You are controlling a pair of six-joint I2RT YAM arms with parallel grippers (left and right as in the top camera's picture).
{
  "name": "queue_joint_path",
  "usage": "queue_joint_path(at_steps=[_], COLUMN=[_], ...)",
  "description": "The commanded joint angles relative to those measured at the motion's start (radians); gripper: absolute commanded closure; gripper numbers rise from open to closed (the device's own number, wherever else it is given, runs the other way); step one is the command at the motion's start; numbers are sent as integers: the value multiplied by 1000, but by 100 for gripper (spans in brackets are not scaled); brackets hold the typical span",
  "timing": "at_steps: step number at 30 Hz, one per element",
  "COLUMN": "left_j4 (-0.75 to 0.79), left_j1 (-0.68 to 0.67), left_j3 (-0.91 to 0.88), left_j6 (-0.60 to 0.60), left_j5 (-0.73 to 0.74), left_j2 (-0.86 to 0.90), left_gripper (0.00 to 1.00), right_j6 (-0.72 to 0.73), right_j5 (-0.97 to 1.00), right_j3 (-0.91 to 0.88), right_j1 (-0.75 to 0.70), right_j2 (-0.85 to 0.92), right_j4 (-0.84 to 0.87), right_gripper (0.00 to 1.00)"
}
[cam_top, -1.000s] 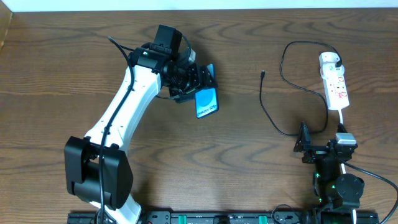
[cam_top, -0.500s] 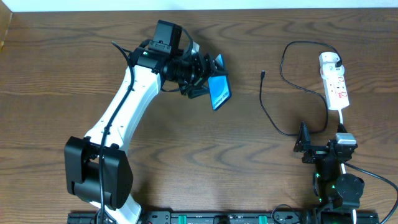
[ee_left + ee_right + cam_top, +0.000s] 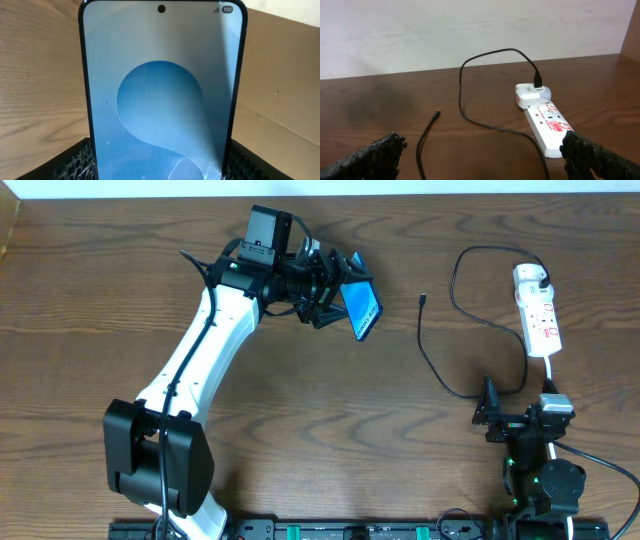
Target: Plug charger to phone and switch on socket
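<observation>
**A:** Where is the phone?

**B:** The phone is near the far edge of the table, about midway along it. The left gripper is clamped on it. In the left wrist view the lit blue screen fills the frame, with a black finger against each long side near the bottom. From overhead the phone is tilted, not flat. I cannot tell whether any part of it touches the wood.

**A:** And the charger?

**B:** The charger is a thin black cable that lies loose on the right half of the table. Its connector tip rests on the wood towards the far edge, to the right of the phone and apart from it. The other end loops round to the socket, a white strip near the far right corner, and goes into a white adapter at the strip's far end.

**A:** What about the right arm?

**B:** The right gripper is near the front right corner, its jaws spread wide with nothing between them. It faces the socket without touching it. The socket's white cord runs back towards that arm.
</observation>
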Motion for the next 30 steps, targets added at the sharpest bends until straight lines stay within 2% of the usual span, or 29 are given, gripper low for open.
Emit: queue_joint_path(at_steps=[1, 5, 12, 15, 22, 26, 30], left_j4=[10, 9, 9, 9, 9, 9, 9], left_j1=[1, 1, 10, 12, 12, 12, 12], left_j3=[16, 16, 16, 16, 16, 16, 16], left_j6=[-20, -17, 29, 29, 37, 56, 56], left_j5=[62, 93, 147, 146, 143, 138, 139], left_j2=[-29, -29, -29, -29, -29, -29, -29], left_gripper=[27, 27, 27, 27, 27, 27, 27], right_j6=[37, 156, 720, 887, 1005, 732, 704], right_j5=[-17, -61, -217, -311, -314, -368, -370], right_j3=[-2, -2, -2, -2, -2, 1, 42], right_j1=[6, 6, 7, 6, 8, 14, 15], right_j2=[-5, -5, -5, -5, -5, -5, 23], right_j4=[2, 1, 13, 20, 101, 178, 152], right_gripper=[1, 1, 1, 1, 1, 1, 1])
